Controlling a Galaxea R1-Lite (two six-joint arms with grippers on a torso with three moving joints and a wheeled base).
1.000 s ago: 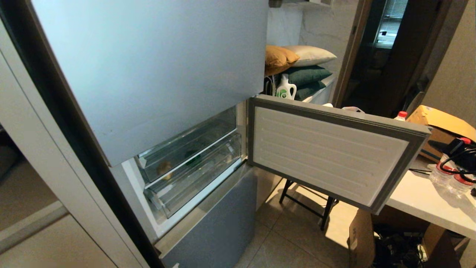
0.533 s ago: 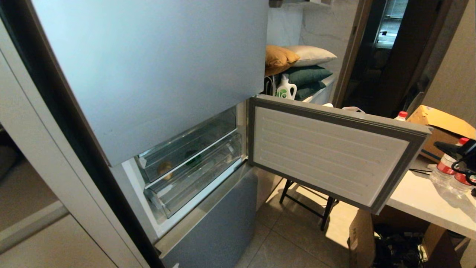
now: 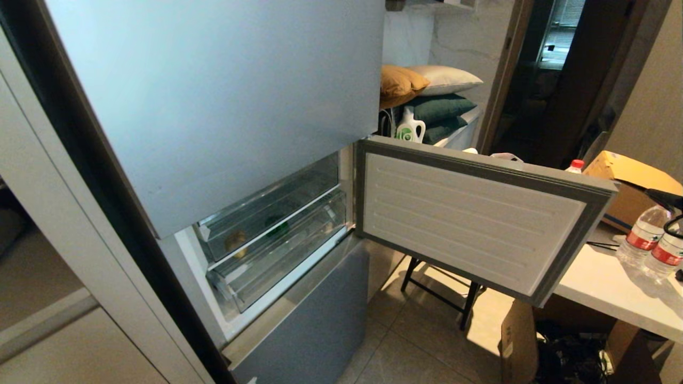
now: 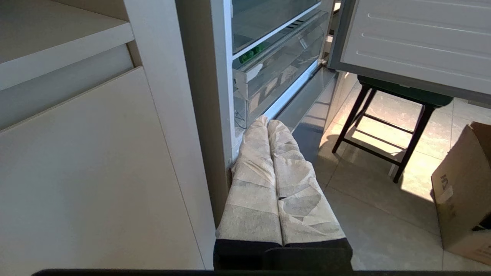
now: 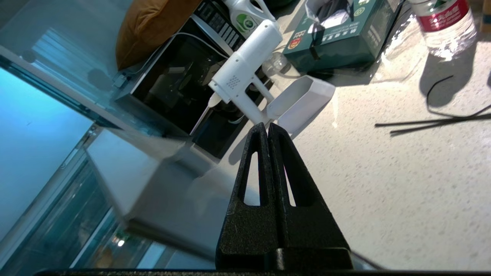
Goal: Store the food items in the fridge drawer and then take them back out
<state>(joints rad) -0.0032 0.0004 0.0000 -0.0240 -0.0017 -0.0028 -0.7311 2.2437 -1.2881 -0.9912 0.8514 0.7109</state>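
The fridge drawer (image 3: 309,194) is the upper of two clear trays in the open middle compartment, and it is pushed in. Through its front I see both food items: the tan potato (image 3: 235,241) at the left and the dark green pepper (image 3: 277,225) near the middle. A strip of the pepper (image 4: 251,55) also shows in the left wrist view. My left gripper (image 4: 267,122) hangs low by the fridge's bottom corner, shut and empty. My right gripper (image 5: 267,125) is shut and empty over the white counter, well to the right of the fridge. Only a black tip of the right arm (image 3: 664,198) shows in the head view.
The compartment door (image 3: 475,218) stands swung open to the right, between the drawers and the counter (image 3: 603,282). Water bottles (image 3: 643,234) and a cardboard box (image 3: 629,176) sit on the counter. A black stool (image 3: 443,298) and a carton (image 3: 520,341) stand on the floor. Beige cabinets (image 3: 53,341) flank the fridge.
My right arm has drawn away to the right, nearly out of the head view, uncovering the bottles. Fridge, drawers and food have not moved.
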